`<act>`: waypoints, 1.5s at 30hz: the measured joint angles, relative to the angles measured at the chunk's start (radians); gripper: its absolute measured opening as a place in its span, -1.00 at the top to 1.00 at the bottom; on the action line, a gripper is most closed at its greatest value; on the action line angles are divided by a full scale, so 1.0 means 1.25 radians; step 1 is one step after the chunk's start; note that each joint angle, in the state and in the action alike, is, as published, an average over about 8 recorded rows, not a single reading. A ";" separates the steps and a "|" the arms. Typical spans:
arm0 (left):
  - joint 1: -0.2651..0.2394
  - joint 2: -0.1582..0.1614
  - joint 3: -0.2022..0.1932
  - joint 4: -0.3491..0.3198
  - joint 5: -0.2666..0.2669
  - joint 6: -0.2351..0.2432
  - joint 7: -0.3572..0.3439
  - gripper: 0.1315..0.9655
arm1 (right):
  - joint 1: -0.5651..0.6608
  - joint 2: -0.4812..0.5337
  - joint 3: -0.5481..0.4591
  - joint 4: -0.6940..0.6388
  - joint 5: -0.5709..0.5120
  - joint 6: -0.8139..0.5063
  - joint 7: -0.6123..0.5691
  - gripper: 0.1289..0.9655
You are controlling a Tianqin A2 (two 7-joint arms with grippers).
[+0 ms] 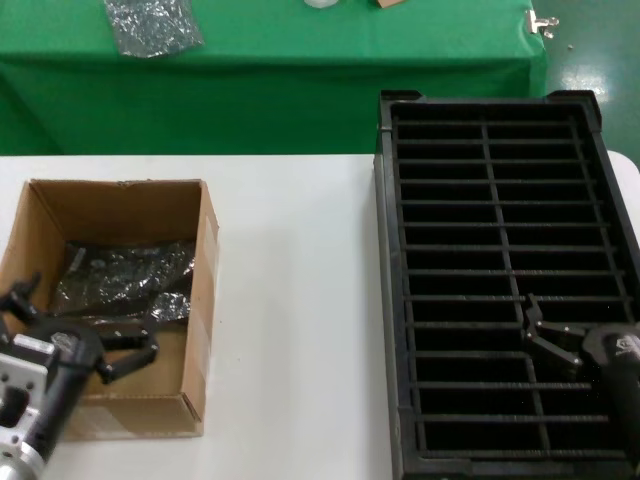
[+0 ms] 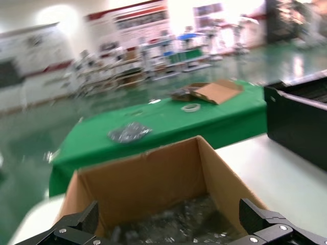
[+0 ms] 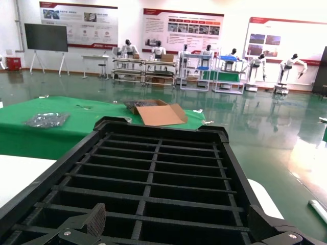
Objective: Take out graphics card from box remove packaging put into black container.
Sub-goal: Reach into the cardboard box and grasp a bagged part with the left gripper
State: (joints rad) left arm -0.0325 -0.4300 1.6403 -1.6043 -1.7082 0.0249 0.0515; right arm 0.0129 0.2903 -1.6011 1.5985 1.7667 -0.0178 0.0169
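Left gripper [image 1: 85,335], fingers spread, hangs over the near end of the cardboard box [image 1: 205,300]; inside lies the wrinkled grey bag [image 1: 125,280], its contents indistinct. Right gripper [image 1: 545,335], likewise spread, hovers over the slotted black tray [image 1: 385,300]. Only wrist views show wall posters [image 3: 181,23], unreadable.

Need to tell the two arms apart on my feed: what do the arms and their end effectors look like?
Both end effectors are black with two angular fingers joined by small silver screws. The left end effector sits on a silver-grey metal wrist block with a round cylindrical body behind it. The right end effector has a rounded black housing with a small pale marking; its wrist is out of view.
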 joint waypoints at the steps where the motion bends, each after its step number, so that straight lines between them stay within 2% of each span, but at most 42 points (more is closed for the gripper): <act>1: -0.010 -0.021 0.007 0.005 0.014 0.007 0.002 -1.00 | 0.000 0.000 0.000 0.000 0.000 0.000 0.000 -1.00; 5: -0.065 -0.099 0.029 0.040 0.104 0.056 0.012 -1.00 | 0.000 0.000 0.000 0.000 0.000 0.000 0.000 -1.00; 7: -0.103 -0.125 0.036 0.067 0.165 0.090 0.017 -1.00 | 0.000 0.000 0.000 0.000 0.000 0.000 0.000 -1.00; 9: -0.148 -0.141 0.042 0.100 0.234 0.124 0.026 -1.00 | 0.000 0.000 0.000 0.000 0.000 0.000 0.000 -1.00; 14: -0.271 -0.149 0.070 0.199 0.402 0.206 0.062 -1.00 | 0.000 0.000 0.000 0.000 0.000 0.000 0.000 -1.00; 17: -0.340 -0.148 0.108 0.258 0.474 0.259 0.093 -1.00 | 0.000 0.000 0.000 0.000 0.000 0.000 0.000 -1.00; 20: -0.394 -0.152 0.155 0.308 0.514 0.321 0.125 -1.00 | 0.000 0.000 0.000 0.000 0.000 0.000 0.000 -1.00; 23: -0.434 -0.158 0.202 0.346 0.536 0.381 0.154 -1.00 | 0.000 0.000 0.000 0.000 0.000 0.000 0.000 -1.00; 27: -0.468 -0.159 0.243 0.386 0.557 0.427 0.183 -1.00 | 0.000 0.000 0.000 0.000 0.000 0.000 0.000 -1.00; 29: -0.481 -0.155 0.257 0.407 0.565 0.431 0.195 -1.00 | 0.000 0.000 0.000 0.000 0.000 0.000 0.000 -1.00; 32: -0.500 -0.142 0.270 0.444 0.574 0.416 0.216 -1.00 | 0.000 0.000 0.000 0.000 0.000 0.000 0.000 -1.00; 37: -0.522 -0.112 0.284 0.507 0.564 0.352 0.269 -1.00 | 0.000 0.000 0.000 0.000 0.000 0.000 0.000 -1.00; 41: -0.533 -0.092 0.297 0.550 0.534 0.295 0.328 -0.98 | 0.000 0.000 0.000 0.000 0.000 0.000 0.000 -1.00; 45: -0.538 -0.081 0.308 0.578 0.504 0.259 0.377 -0.96 | 0.000 0.000 0.000 0.000 0.000 0.000 0.000 -1.00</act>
State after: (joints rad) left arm -0.7053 -0.5315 2.0252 -0.8817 -1.0786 0.3492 0.5226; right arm 0.0129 0.2903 -1.6011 1.5986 1.7666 -0.0177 0.0171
